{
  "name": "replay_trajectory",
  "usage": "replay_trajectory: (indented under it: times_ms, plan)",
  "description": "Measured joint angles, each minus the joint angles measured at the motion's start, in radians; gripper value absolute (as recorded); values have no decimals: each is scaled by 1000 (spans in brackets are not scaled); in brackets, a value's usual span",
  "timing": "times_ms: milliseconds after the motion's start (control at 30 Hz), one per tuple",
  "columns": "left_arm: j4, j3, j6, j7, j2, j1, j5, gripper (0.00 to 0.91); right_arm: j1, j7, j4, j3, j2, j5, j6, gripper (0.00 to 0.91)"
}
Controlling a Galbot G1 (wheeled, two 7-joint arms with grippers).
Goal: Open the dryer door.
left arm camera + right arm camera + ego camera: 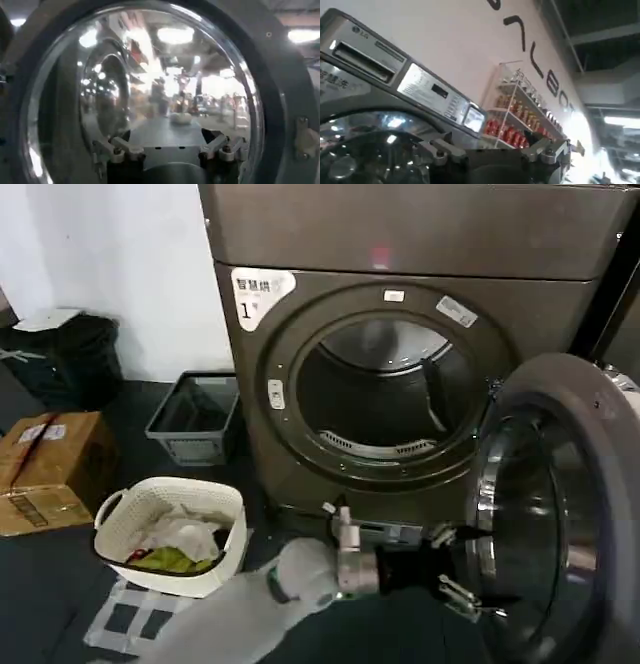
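The dryer [400, 244] is a bronze-grey front loader with a white "1" sticker [258, 294], and its steel drum [380, 399] lies open to view. The dryer door [560, 514] stands swung out to the right, its grey inner face and chrome ring turned toward me. My left gripper [452, 569] is open at the door's lower inner edge, fingers spread just short of the ring. In the left wrist view the door glass [165, 75] is close ahead, beyond the open left gripper [170, 146]. My right gripper [492, 148] is open and holds nothing, facing a grey LG control panel [427, 90].
A white laundry basket [215, 499] with clothes sits on the dark floor at the left. Behind it are a grey crate [195, 419], a cardboard box [45, 469] and a black bag [70, 354]. A neighbouring dark machine [622, 324] stands at the right. Shelves of red packets [520, 125] show beyond the panel.
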Motion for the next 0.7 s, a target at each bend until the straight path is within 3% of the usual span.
replay_trajectory:
  times_ms: [700]
  plan:
    - [242, 79, -26, -127, -238, -97, 59, 907, -40, 32, -57, 187, -29, -27, -13, 907]
